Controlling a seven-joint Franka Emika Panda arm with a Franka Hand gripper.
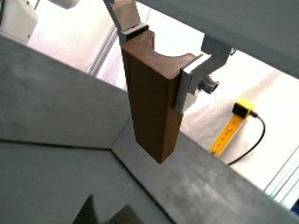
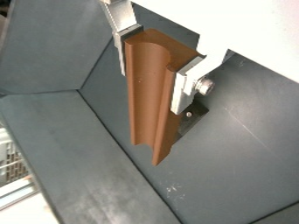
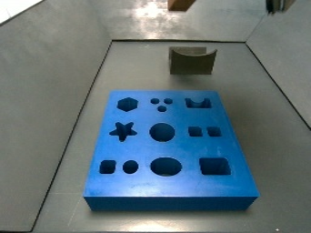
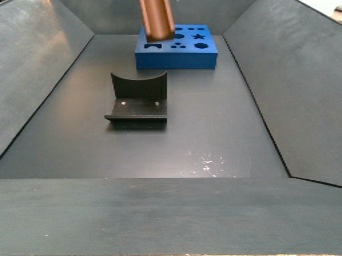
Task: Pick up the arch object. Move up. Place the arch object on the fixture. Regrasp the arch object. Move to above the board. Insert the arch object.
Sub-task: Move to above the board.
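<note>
Gripping the arch object (image 2: 152, 92), gripper (image 2: 158, 54) hangs above the floor.

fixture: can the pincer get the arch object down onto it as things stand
Probably yes. The pincer holds the arch object high above the floor, and the fixture stands apart from the board with nothing on it.

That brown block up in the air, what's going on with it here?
The gripper is shut on the brown block and holds it tilted, high above the floor, as both wrist views show. In a side view only the block's lower end shows, hanging above the fixture, which has nothing on it. The blue board lies flat with all its cutouts open.
</note>
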